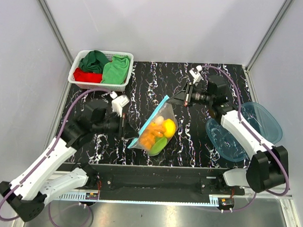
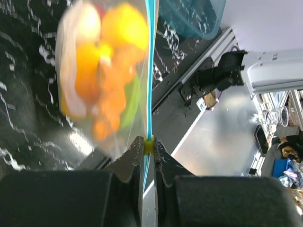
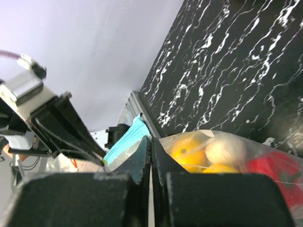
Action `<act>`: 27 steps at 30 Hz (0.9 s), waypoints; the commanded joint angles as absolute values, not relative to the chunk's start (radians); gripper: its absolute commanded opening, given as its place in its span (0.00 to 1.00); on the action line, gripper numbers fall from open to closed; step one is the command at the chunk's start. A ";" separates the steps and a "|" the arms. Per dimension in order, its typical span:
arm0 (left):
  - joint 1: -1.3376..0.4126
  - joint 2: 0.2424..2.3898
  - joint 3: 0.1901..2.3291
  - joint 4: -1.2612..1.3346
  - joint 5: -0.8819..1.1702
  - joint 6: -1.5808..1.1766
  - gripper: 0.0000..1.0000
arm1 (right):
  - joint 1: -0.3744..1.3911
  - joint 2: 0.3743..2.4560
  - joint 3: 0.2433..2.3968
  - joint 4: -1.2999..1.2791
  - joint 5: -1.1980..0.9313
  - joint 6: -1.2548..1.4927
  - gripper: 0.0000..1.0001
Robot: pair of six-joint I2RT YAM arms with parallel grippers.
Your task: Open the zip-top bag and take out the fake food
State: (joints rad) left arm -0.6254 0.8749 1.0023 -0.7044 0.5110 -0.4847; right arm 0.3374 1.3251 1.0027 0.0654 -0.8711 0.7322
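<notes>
Bases of two white robot arms sit at the near edge of a black, white-veined surface (image 1: pixel 195 140), both arms reaching inward to a zip-top bag (image 1: pixel 161 114) held between them at mid-surface. The left claw (image 2: pixel 148 144), nearer the edge, is pinched almost closed on the bag's light blue zip strip (image 2: pixel 150 71) at its near left end, a small yellow tab (image 2: pixel 149 146) caught between the jaws. The strip runs on a slant from there, away and to the right, and reads as one unbroken line. The clear plastic bulges below it with the fake food (image 1: pixel 153 133): orange pieces, a yellow one, a green one low down, a pale white one and a red one, all inside the bag. At the strip's far end the right claw (image 3: pixel 150 142) is closed tight, its jaws meeting on the bag's top edge just beside the strip. The bag hangs clear of the surface. To the right, partly under the right arm, lies a translucent teal tub (image 1: pixel 265 122). At the far left corner stands a white basket (image 1: pixel 73 76) holding folded cloths, two green (image 1: pixel 115 70) and one red (image 1: pixel 87 76), well apart from the bag.
</notes>
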 commanded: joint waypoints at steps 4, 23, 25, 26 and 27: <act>-0.624 0.759 0.940 -0.801 0.569 -0.560 0.00 | 0.308 1.431 1.138 0.044 -0.798 0.649 0.00; -0.663 1.025 1.054 -0.448 0.546 -0.707 0.00 | 0.321 1.451 1.345 -0.719 -0.493 0.653 0.57; -0.670 1.048 1.071 -0.442 0.552 -0.719 0.00 | 0.321 1.439 1.408 -0.881 -0.389 0.675 0.64; -0.676 1.054 1.071 -0.433 0.555 -0.715 0.00 | 0.321 1.434 1.422 -0.917 -0.367 0.696 0.65; -0.693 1.064 1.069 -0.427 0.555 -0.707 0.00 | 0.321 1.430 1.436 -0.951 -0.345 0.707 0.69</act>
State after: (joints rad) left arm -0.6659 1.0447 1.0134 -0.5388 0.5564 -0.6979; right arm 0.3180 1.4967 1.3354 -0.6571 -0.5262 0.6659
